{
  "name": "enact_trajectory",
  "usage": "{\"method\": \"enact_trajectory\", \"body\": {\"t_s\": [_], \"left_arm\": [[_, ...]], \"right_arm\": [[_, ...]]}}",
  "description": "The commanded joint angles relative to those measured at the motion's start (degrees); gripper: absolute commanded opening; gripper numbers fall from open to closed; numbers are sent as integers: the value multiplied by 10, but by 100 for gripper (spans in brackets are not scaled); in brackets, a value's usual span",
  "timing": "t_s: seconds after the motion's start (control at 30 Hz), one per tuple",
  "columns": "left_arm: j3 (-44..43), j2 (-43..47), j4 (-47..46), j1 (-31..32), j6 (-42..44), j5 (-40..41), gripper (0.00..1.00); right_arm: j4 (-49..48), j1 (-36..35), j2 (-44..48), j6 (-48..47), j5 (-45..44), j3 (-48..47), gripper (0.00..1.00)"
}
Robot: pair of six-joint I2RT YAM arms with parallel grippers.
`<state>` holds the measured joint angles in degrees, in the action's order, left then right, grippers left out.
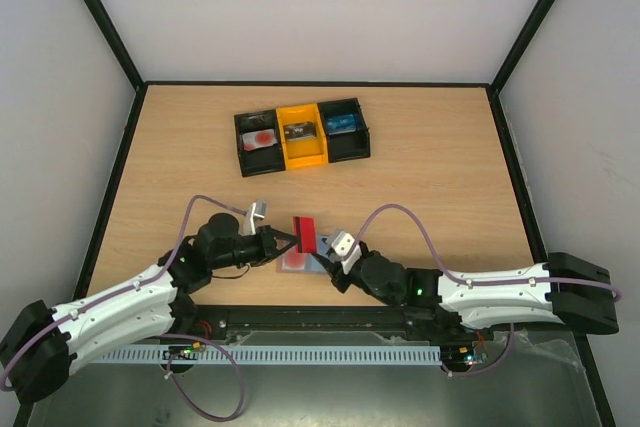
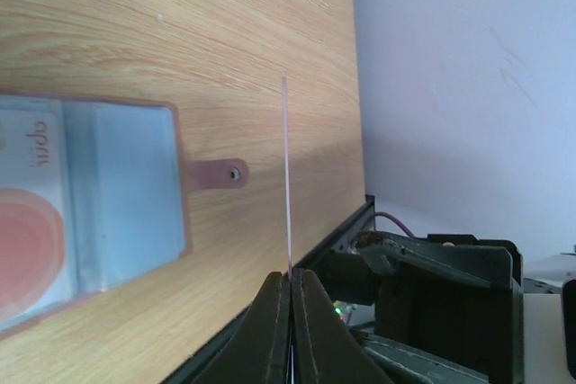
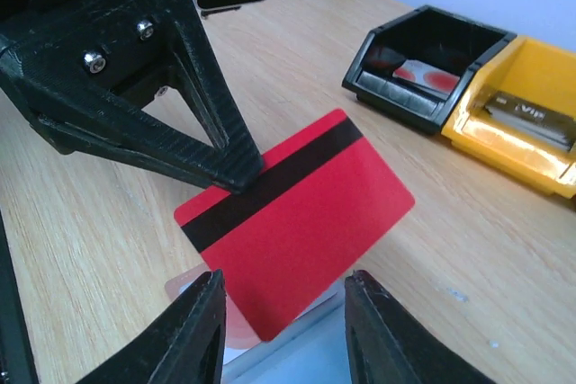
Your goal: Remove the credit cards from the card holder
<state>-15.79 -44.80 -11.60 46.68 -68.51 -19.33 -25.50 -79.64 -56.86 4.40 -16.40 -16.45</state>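
The plain red plastic card (image 3: 297, 240) is out, pinched in the left gripper's (image 2: 290, 287) jaws above the bench (image 1: 430, 187). The right gripper's (image 3: 283, 312) jaws stand open either side of its lower edge. One is left: the pale red-spotted card (image 2: 27, 222) lies in the blue-grey bifold card holder (image 2: 126, 186).

The left claw (image 2: 290, 301) pinches one card (image 3: 297, 222) by the middle of a long edge, off the table (image 1: 430, 177). The right claw (image 3: 283, 330) straddles that card's opposite end, one finger on each side. Under the card, between the two claws, the wallet (image 2: 126, 177) lies flat on the table with a second card (image 2: 27, 222) in it. The tray (image 1: 302, 161) sits well beyond both claws.
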Motion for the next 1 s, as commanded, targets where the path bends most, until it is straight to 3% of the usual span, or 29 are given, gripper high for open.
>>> {"method": "enact_trajectory", "body": {"t_s": [0.0, 0.2, 0.4, 0.57, 0.97], "left_arm": [[-7, 4, -40, -3, -34, -45, 3], [-10, 7, -40, -3, -43, -41, 3], [-9, 7, -39, -3, -60, -39, 3], [-3, 7, -43, -4, -80, -43, 3], [6, 11, -44, -3, -112, -46, 3]], "right_arm": [[-39, -9, 2, -87, -9, 4, 37], [-9, -32, -26, -151, -64, -4, 45], [-23, -35, -46, -170, -94, -9, 44], [-41, -40, -71, -176, -135, -14, 36], [-93, -81, -107, -228, -215, -24, 39]]}}
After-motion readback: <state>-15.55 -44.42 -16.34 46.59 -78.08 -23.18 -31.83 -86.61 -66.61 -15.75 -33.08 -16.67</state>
